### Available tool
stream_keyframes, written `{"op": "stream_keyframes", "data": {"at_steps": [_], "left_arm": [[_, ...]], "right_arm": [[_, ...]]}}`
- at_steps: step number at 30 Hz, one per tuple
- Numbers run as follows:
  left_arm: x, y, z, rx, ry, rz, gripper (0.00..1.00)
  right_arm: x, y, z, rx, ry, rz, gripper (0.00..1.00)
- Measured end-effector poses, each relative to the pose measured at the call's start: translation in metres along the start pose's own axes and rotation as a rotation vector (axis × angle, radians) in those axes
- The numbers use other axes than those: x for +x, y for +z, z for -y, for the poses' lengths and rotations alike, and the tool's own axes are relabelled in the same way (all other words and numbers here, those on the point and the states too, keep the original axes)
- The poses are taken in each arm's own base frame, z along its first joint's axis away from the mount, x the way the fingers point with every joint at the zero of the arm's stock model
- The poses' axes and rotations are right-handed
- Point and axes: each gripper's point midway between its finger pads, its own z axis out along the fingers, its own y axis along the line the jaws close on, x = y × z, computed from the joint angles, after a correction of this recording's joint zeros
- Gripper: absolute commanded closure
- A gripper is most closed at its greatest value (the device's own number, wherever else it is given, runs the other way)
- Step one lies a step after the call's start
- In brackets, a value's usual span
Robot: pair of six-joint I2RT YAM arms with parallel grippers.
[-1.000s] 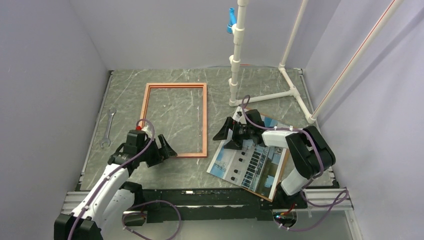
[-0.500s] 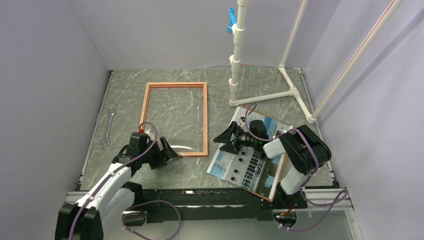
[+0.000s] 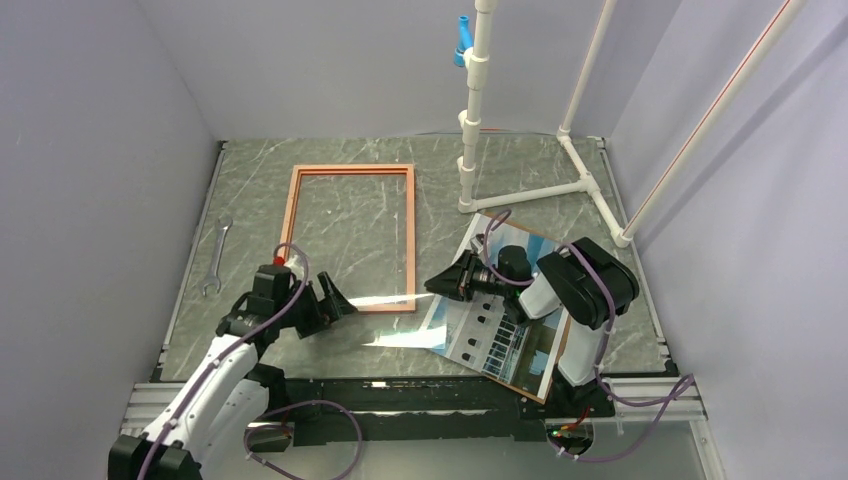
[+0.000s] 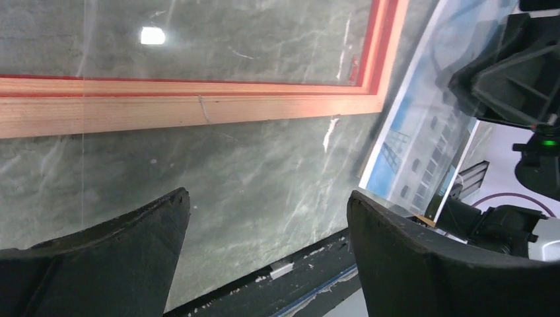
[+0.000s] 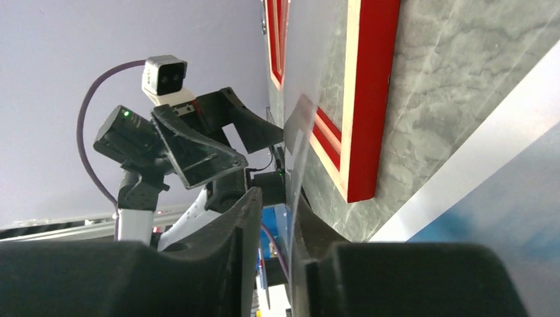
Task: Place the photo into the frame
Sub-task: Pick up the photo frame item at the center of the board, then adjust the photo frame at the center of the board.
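Observation:
The frame [image 3: 411, 240] lies flat on the table, its orange-brown face up; its red side [image 5: 370, 99] shows in the right wrist view. The photo [image 3: 480, 335] lies face up to the frame's right, on a brown board. A clear pane [image 3: 400, 300] glints over the frame's near right corner. My right gripper [image 3: 434, 284] points left at that corner. Its jaws have narrowed to a thin slot around the pane's edge [image 5: 295, 132], which lies against one finger. My left gripper [image 3: 330, 308] hovers open by the frame's near rail [image 4: 198, 109], nothing between its fingers [image 4: 396, 231].
A brown backing board [image 3: 562, 355] juts out under the photo near the table's right front. A wrench [image 3: 217, 255] lies at the left edge. A white pipe stand [image 3: 470, 150] rises at the back right, its feet spreading toward the right wall.
My right gripper has slid left toward the frame's near corner and gone from wide open to nearly closed around the pane. Fresh glare shows on the pane. The left gripper has barely shifted.

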Motion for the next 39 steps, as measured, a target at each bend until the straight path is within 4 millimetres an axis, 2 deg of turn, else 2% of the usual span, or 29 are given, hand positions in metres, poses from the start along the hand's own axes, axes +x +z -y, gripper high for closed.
{"op": "stream_keyframes", "data": {"at_steps": [7, 14, 18, 21, 25, 28, 30, 35, 39], "left_arm": [[-0.018, -0.025, 0.027, 0.036, 0.034, 0.059, 0.04], [-0.037, -0.054, 0.05, 0.043, 0.085, 0.12, 0.03], [-0.039, -0.059, 0.05, 0.017, 0.103, 0.12, 0.04], [-0.035, -0.058, 0.043, -0.014, 0.108, 0.096, 0.04], [-0.032, -0.054, 0.034, -0.053, 0.11, 0.065, 0.05], [-0.031, -0.049, 0.029, -0.079, 0.109, 0.043, 0.1], [-0.031, -0.045, 0.026, -0.097, 0.11, 0.023, 0.15], [-0.032, -0.023, 0.022, -0.149, 0.134, -0.054, 0.18], [-0.03, -0.003, 0.027, -0.205, 0.199, -0.117, 0.2]], "right_arm": [[0.005, -0.005, 0.007, 0.052, 0.002, -0.003, 1.0], [0.01, -0.013, 0.012, 0.214, -0.063, 0.009, 1.0], [0.009, -0.024, 0.0, 0.303, -0.141, 0.024, 1.0], [0.006, -0.038, -0.018, 0.377, -0.21, 0.051, 1.0], [0.006, -0.068, -0.046, 0.46, -0.287, 0.106, 1.0], [0.006, -0.095, -0.076, 0.503, -0.347, 0.164, 1.0], [0.006, -0.115, -0.104, 0.512, -0.396, 0.215, 1.0], [0.016, -0.16, -0.159, 0.505, -0.476, 0.309, 1.0], [0.028, -0.188, -0.181, 0.52, -0.491, 0.346, 1.0]]}}
